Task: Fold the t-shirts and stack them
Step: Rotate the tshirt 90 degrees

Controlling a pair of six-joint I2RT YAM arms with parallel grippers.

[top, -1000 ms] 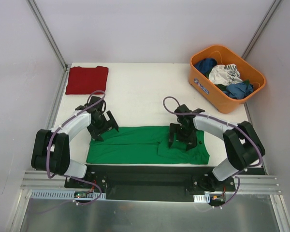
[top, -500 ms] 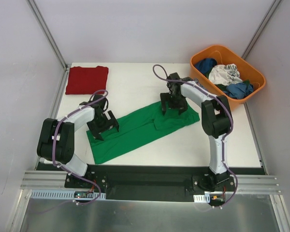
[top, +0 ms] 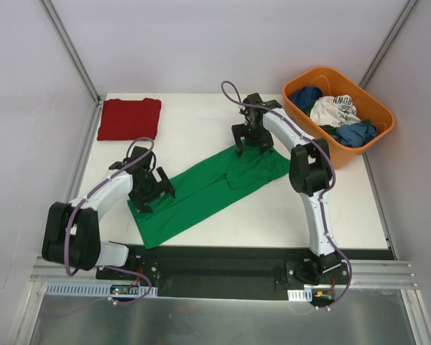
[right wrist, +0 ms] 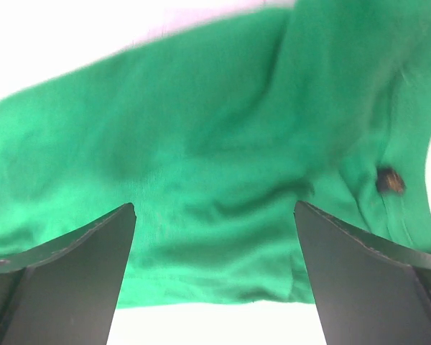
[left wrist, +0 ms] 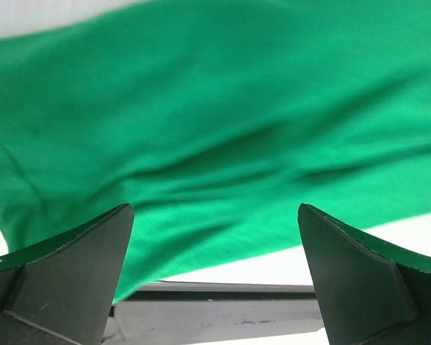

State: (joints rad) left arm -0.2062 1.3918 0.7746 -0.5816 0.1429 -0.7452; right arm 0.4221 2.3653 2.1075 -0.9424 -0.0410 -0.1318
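The bright green t-shirt (top: 201, 194) lies folded into a long band, slanting from the near left to the far right of the table. My left gripper (top: 149, 192) is open over its near-left end. In the left wrist view the green cloth (left wrist: 215, 129) lies beyond my open left gripper (left wrist: 215, 287). My right gripper (top: 252, 140) is open at the shirt's far-right end. In the right wrist view the cloth (right wrist: 201, 144) spreads between and beyond the fingers of my open right gripper (right wrist: 214, 287). The dark red t-shirt (top: 129, 118) lies folded at the far left corner.
An orange basket (top: 299, 122) with blue and white garments stands at the far right. The black rail (top: 223, 259) runs along the table's near edge, close to the shirt's near-left end. A dark button (right wrist: 390, 181) shows on the green shirt.
My right gripper has moved away from the near edge toward the far side, and the green shirt's right end went with it, so the shirt now lies slanted. The left gripper has barely moved.
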